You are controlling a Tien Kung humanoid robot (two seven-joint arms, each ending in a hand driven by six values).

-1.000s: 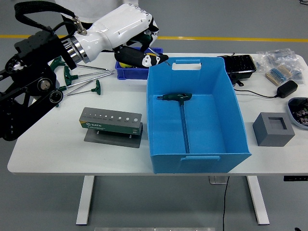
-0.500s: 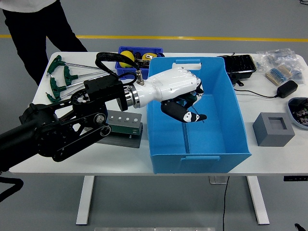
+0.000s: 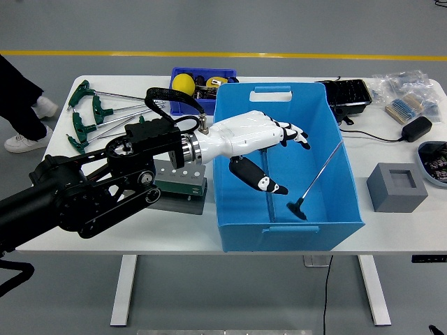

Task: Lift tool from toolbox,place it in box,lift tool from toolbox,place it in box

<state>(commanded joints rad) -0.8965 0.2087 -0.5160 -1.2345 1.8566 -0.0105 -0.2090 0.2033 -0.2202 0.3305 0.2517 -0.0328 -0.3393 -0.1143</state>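
My left hand (image 3: 284, 160), white with black fingertips, hovers inside the big blue box (image 3: 290, 227) with its fingers spread and nothing in them. A T-handle hex key (image 3: 321, 174) leans in the box's right half, dark handle down near the front wall and shaft tip up at the right wall. The thin shaft of another hex key (image 3: 269, 201) shows on the box floor below my thumb; its handle is hidden by my hand. The small blue toolbox bin (image 3: 183, 104) stands behind the box's left corner, holding a yellow round item (image 3: 184, 83).
Several green T-handle keys (image 3: 89, 115) lie at the table's back left. A green and grey key holder (image 3: 179, 185) sits under my forearm. A grey block (image 3: 395, 186), black tray (image 3: 347, 94), charger and bags are at the right. A person's leg and shoe (image 3: 26, 136) show at the left.
My hand has opened and let go of a hex key, which now leans in the box's right half. The person has stepped away to the left.
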